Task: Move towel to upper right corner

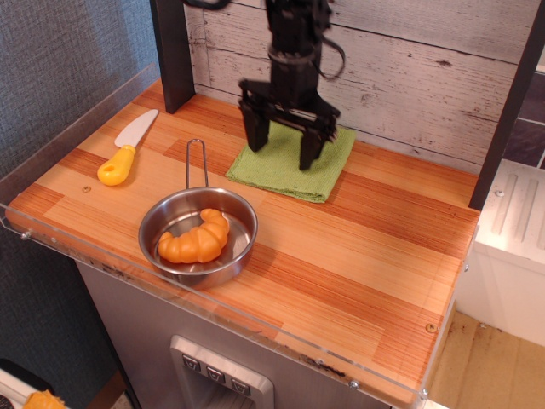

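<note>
The black gripper hangs straight down over the towel. Its two fingers are spread wide apart, and there is nothing between them. The tips are very low, right at the green cloth, but it is hard to tell if they touch it or float just above it. The gripper's dark body hides the middle of the towel. The arm goes up past the top edge, so its upper part is cut off.

The towel is lime green, soft and flat. It lies on the tabletop at the far side, close to the grey plank wall, about in the middle from left to right. The upper right corner of the tabletop, next to the dark post, is well apart from the towel.

Near the front left sits a shiny steel pan with an orange toy croissant inside it. Its thin handle points toward the far side, and the handle's end is near the towel's left edge. A toy knife with a yellow handle and white blade lies at the far left. A clear plastic rim runs along the near edge.
</note>
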`<state>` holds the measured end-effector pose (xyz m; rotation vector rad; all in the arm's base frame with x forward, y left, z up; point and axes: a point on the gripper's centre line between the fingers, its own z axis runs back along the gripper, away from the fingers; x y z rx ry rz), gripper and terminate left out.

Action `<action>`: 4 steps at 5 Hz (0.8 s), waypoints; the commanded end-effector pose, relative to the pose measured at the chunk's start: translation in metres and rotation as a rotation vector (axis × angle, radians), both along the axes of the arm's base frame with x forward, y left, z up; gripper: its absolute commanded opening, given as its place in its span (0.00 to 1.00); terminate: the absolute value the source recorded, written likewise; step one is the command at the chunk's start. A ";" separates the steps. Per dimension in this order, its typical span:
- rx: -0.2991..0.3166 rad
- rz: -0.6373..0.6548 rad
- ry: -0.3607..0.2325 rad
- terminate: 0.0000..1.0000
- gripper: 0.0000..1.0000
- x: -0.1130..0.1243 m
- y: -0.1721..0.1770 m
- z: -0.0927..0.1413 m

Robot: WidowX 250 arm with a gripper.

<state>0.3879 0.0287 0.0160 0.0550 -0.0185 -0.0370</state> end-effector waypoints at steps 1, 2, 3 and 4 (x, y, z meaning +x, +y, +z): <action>0.045 0.060 -0.113 0.00 1.00 0.014 0.003 -0.009; 0.046 0.058 -0.097 0.00 1.00 0.009 0.006 -0.015; 0.016 0.039 -0.101 0.00 1.00 0.004 -0.005 -0.007; -0.019 -0.012 -0.103 0.00 1.00 0.000 -0.033 -0.001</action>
